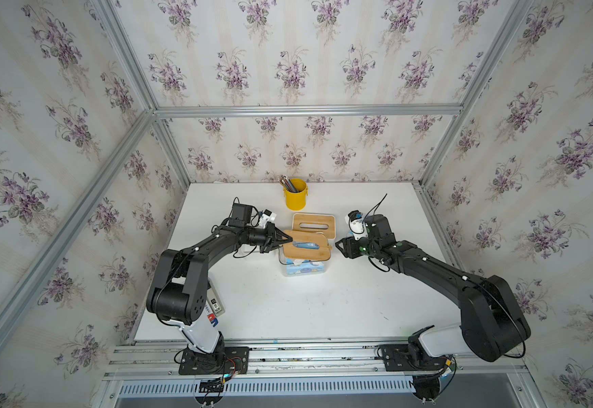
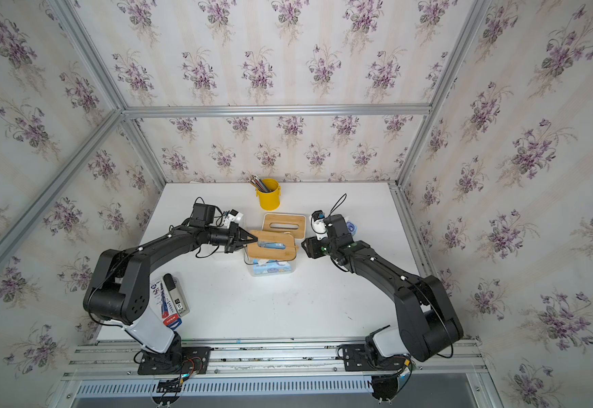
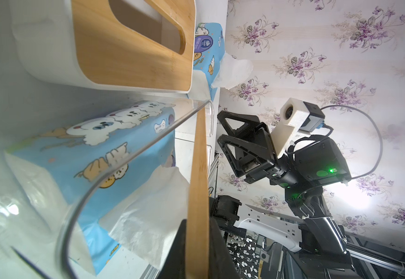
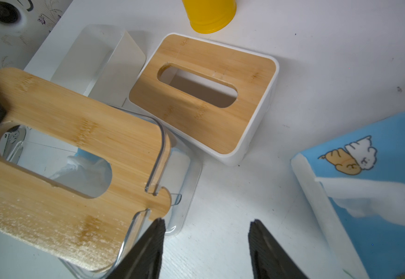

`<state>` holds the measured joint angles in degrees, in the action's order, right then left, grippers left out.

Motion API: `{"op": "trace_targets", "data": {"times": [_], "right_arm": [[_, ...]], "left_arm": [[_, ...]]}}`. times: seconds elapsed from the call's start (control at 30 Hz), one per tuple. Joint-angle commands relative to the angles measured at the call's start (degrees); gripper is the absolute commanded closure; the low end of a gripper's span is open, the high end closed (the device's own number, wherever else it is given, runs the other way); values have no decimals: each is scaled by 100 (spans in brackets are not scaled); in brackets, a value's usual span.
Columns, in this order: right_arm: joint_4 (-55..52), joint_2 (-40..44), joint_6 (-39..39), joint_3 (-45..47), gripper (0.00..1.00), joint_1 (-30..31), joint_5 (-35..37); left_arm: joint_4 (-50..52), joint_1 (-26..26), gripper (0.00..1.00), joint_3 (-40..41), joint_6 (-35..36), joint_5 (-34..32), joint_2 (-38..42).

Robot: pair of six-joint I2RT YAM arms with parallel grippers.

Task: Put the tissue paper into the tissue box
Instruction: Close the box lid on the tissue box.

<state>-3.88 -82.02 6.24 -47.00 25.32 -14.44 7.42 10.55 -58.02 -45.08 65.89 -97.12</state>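
The tissue paper is a blue cartoon-printed pack (image 1: 303,269) (image 3: 95,149) lying inside the clear tissue box (image 1: 284,270) (image 3: 124,164), with a white sheet (image 3: 153,205) sticking out of it. My left gripper (image 1: 289,240) (image 3: 197,241) is shut on one end of the box's bamboo lid (image 1: 307,244) (image 4: 63,157), which hangs tilted over the clear box and covers part of it. My right gripper (image 1: 338,243) (image 4: 207,223) stands open and empty just beyond the lid's other end, its fingertip (image 4: 159,224) close to the lid's tab.
A white tissue box with a bamboo lid (image 1: 313,226) (image 4: 203,96) stands just behind the clear one. A yellow pencil cup (image 1: 295,194) is at the back. A second blue tissue pack (image 4: 377,193) lies near my right gripper. Pen packets (image 2: 169,300) lie by the left arm's base.
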Motion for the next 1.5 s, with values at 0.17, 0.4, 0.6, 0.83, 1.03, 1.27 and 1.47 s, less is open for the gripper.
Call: {"op": "trace_targets", "data": {"times": [0.17,0.4,0.6,0.83,1.03,1.27,1.47], "right_arm": [[84,-32,62,-94,40,8,-137],[373,-126,441,-125,35,5,-995],[393,-370,1010,-327,23,130,-1062],[-173,-835,1283,-799,21,404,-632],[-544,-1117,1291,-1077,24,508,-113],[-591,-1293,1443,-1176,32,752,-156],[-700,-1399,1467,-1307,35,762,-110]], "left_arm": [[201,35,82,-52,250,-259,-44],[217,67,84,-53,277,-282,-27],[213,83,87,-51,263,-270,42],[178,105,87,-31,237,-273,79],[138,135,87,-25,213,-265,114],[85,148,87,-1,188,-247,132],[-13,158,88,19,137,-208,103]]}}
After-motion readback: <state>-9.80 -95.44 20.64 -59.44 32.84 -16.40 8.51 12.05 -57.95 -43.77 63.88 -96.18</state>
